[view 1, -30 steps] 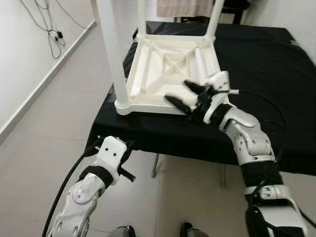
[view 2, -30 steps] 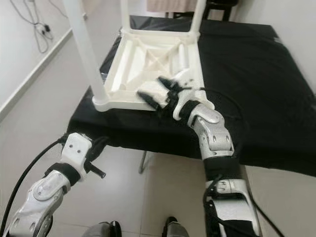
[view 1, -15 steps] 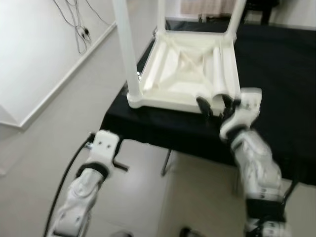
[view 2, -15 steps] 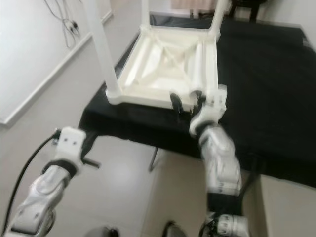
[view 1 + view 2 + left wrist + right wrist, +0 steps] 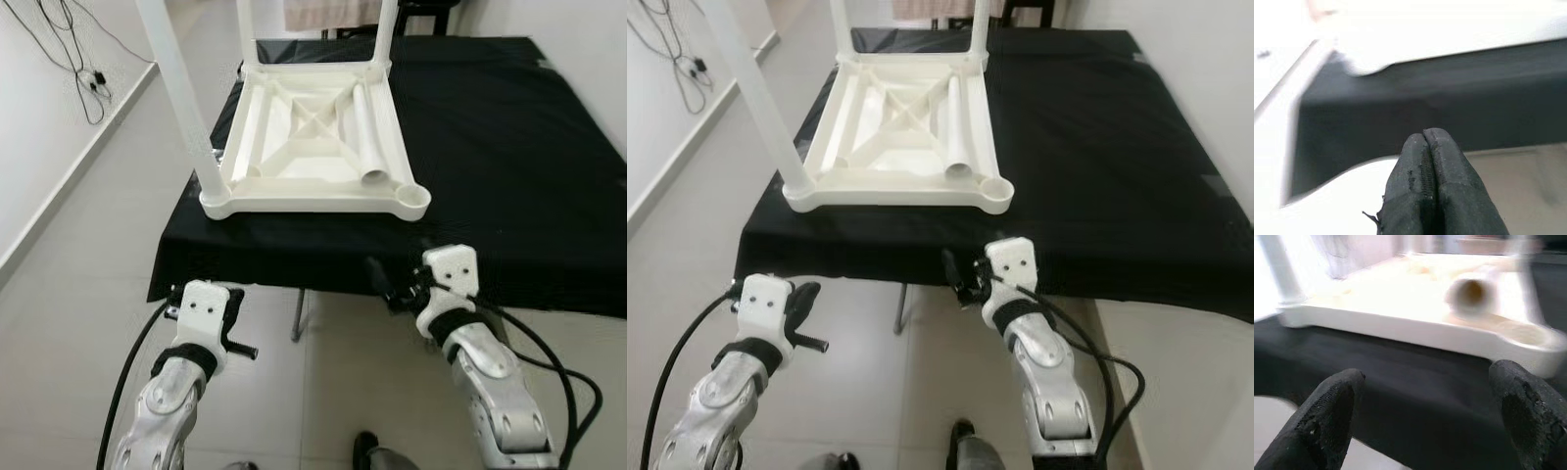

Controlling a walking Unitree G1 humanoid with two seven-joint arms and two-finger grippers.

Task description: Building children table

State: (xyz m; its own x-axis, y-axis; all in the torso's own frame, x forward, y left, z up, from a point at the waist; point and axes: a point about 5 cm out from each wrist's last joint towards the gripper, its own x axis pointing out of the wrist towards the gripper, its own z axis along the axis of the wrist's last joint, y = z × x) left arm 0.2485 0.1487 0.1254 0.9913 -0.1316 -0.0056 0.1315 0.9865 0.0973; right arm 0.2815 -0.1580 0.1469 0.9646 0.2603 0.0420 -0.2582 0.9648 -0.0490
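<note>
A white children's table (image 5: 313, 196) lies upside down on the black-clothed table (image 5: 509, 147). Three of its legs stand up, among them the near-left leg (image 5: 181, 88). A loose white leg (image 5: 364, 137) lies inside the underside, its open end toward me. The near-right corner socket (image 5: 411, 201) is empty. My right gripper (image 5: 390, 284) hangs open in front of the cloth's edge, below that corner, holding nothing; its fingertips (image 5: 1332, 416) stand far apart. My left gripper (image 5: 803, 299) hangs low at the left over the floor, its fingers (image 5: 1427, 191) pressed together on nothing.
Pale tiled floor (image 5: 88, 255) runs along the left to a white wall with dangling cables (image 5: 83, 69). The cloth's front edge (image 5: 294, 274) hangs just ahead of both grippers. A beige cloth (image 5: 328, 12) and dark furniture stand behind the table.
My right gripper has drawn back from the white table's near edge and dropped below the cloth's edge, still open. The camera has swung. The left arm hangs as before.
</note>
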